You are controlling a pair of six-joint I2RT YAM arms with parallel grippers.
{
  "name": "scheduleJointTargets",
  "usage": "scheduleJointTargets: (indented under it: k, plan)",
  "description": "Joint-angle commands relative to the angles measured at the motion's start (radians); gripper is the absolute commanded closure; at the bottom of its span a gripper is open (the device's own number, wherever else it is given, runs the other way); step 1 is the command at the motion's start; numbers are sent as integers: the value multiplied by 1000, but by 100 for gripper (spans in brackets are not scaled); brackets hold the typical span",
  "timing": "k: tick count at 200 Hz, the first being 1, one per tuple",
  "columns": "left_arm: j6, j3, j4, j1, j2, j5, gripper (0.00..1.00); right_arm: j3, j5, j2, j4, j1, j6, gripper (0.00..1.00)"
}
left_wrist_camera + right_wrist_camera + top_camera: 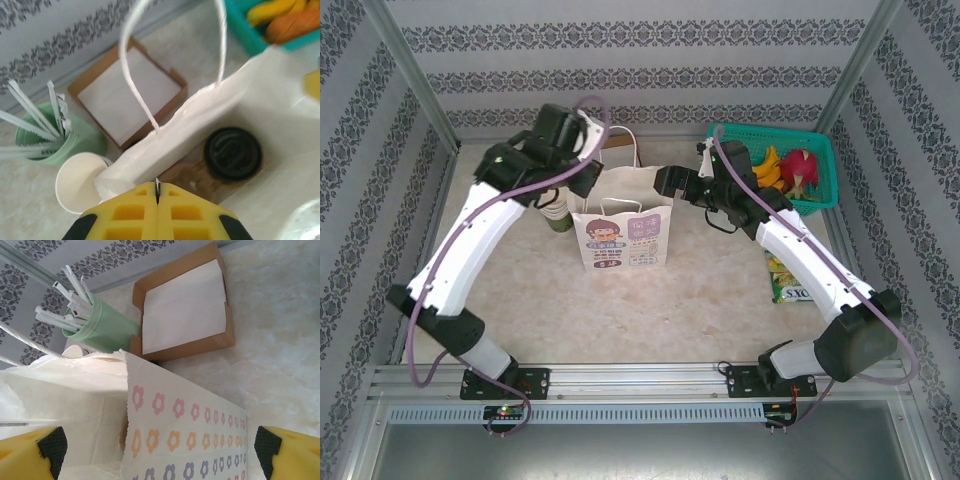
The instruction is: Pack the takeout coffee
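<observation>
Deep inside white paper bag [200, 107], on brown floor: takeout coffee [232, 153], round ridged black lid up. Beside bag: mint-green straw holder [75, 142], lidless cup [75, 182], cardboard napkin tray [127, 92]. Above bag mouth, left tool [157, 186] shut, angled down; right tool [160, 455] wide over flower-printed side.

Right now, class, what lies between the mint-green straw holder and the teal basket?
In the left wrist view, a brown cardboard tray holding white paper lies between the straw holder and the teal basket, just behind the paper bag.
</observation>
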Motion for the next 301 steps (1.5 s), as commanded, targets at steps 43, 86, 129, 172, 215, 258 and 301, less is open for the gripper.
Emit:
scheduleJointTargets:
  k: [43, 86, 129, 172, 215, 258, 301]
  plan:
    - [46, -36, -94, -24, 118, -19, 98, -45, 8, -21, 29, 13, 31, 2]
    - [59, -159, 35, -41, 127, 63, 87, -89, -5, -49, 64, 12, 45, 2]
    - [27, -157, 137, -39, 58, 254, 55, -102, -39, -56, 83, 12, 49, 2]
    - [-45, -215, 161, 2, -77, 228, 15, -75, -132, -17, 109, 31, 42, 2]
    - [-238, -313, 137, 111, -240, 190, 0, -17, -192, 36, 114, 80, 32, 2]
    - [-433, -430, 67, 264, -268, 212, 0, 52, -179, 122, 150, 179, 95, 2]
    - [-448, -481, 62, 265, -268, 201, 8, 118, -169, 172, 147, 230, 102, 2]
